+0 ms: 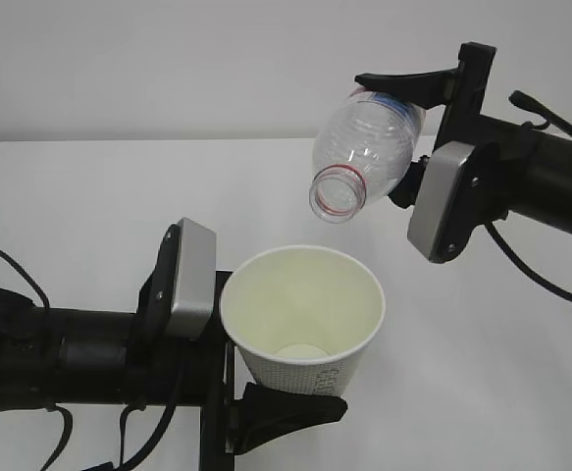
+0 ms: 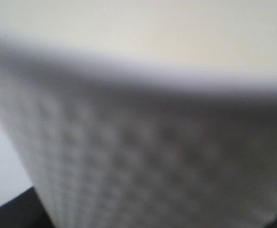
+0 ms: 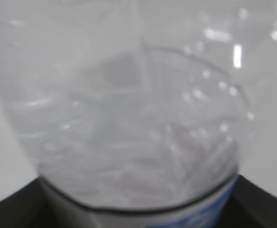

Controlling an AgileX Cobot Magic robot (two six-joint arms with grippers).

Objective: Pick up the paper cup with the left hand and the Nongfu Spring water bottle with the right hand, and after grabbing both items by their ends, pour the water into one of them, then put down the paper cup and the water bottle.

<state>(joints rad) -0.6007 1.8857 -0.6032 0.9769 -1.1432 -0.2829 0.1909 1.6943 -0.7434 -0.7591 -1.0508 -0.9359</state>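
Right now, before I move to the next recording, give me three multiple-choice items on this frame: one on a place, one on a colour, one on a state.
1. Where is the bottle's mouth relative to the cup?
A. above the cup and to its right, apart from it
B. inside the cup
C. below the cup

2. What colour is the ring at the bottle's neck?
A. green
B. red
C. yellow

3. How is the bottle held by the right gripper?
A. upright, mouth up
B. lying on the table
C. tipped, mouth down toward the cup

Answers: 1 A, the exterior view shows a gap between mouth and rim. 2 B, the ring shows red. 3 C, the mouth points down and left while the left gripper holds the cup upright.
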